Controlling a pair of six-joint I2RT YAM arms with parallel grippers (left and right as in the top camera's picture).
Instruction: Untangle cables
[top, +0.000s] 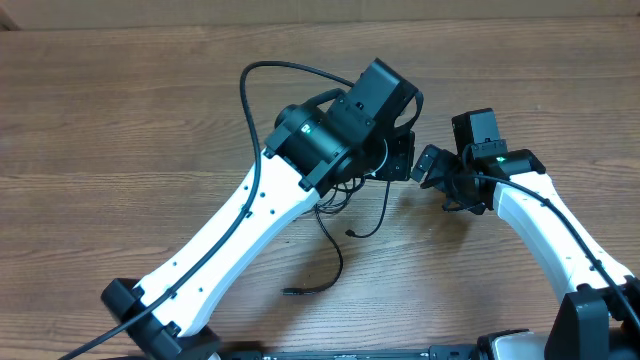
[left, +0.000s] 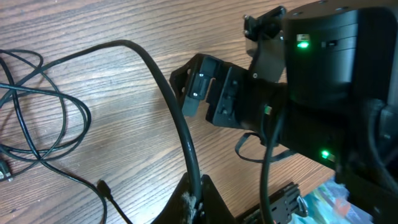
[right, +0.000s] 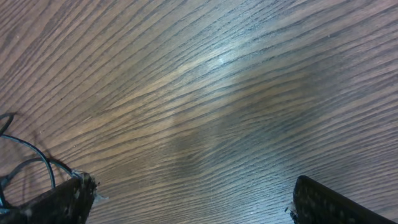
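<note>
The cables (top: 338, 232) lie on the counter (top: 120, 130) near its middle, partly under the left arm's (top: 250, 215) wrist, with loose ends trailing toward the robot's side. The right gripper (top: 427, 165) hangs just right of that wrist, above bare counter, with a cable loop beside its left finger. One strand rises from the loops into the left gripper (left: 194, 202).

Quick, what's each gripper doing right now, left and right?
Left gripper: closed on a thin black cable.
Right gripper: open, holding nothing.
</note>
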